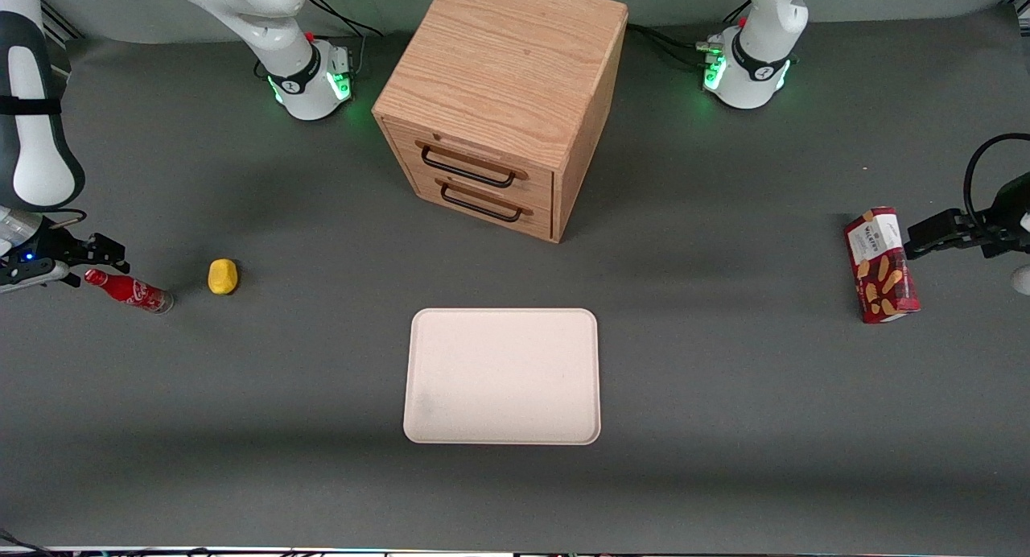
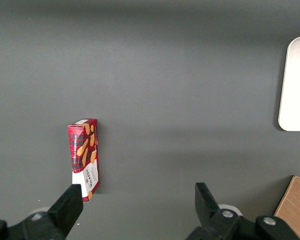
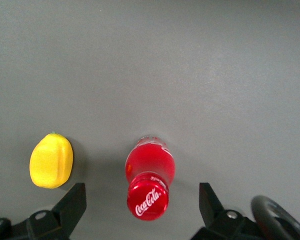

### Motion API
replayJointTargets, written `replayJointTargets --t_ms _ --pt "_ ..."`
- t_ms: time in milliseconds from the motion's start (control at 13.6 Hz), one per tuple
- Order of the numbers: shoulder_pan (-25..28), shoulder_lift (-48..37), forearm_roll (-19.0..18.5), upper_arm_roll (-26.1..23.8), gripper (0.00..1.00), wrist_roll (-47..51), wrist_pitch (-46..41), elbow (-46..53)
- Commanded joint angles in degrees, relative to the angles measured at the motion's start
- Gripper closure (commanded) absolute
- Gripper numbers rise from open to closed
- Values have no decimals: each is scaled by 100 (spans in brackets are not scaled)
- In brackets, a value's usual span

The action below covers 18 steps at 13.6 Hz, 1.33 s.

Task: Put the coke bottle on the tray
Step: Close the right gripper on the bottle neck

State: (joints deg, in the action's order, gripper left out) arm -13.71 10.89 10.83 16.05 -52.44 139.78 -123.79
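A: Where is your big cream tray (image 1: 502,376)?
B: Flat on the counter (image 1: 724,396), in front of the wooden drawer box (image 1: 503,98).
A: And your hand (image 3: 140,205)?
B: Spread wide above the coke bottle (image 3: 149,181), not touching it.
A: Where is the bottle?
B: Lying beside the lemon (image 3: 51,160), toward the working arm's end, well apart from the tray.

Wooden cabinet (image 1: 503,98), two drawers with dark handles, stands mid-table, farther from the front camera than everything else on the mat. Lemon (image 1: 223,276) toward the working arm's end. Red snack box (image 1: 881,265) toward the parked arm's end, lying flat.
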Motion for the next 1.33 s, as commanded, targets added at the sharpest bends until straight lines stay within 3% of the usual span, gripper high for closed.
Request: replayJointTargets --t_ms 0,221,442,885,1106,1253 --pt "44 45 183 39 22 -196 49 48" --pt "53 45 130 30 75 -223 40 48" --pt "62 27 121 4 100 -223 31 48" --pt "70 -34 95 4 100 -249 -143 240" --pt "70 -244 34 4 100 -267 -994 740" --pt "70 -438 -221 4 100 -135 -1714 1162"
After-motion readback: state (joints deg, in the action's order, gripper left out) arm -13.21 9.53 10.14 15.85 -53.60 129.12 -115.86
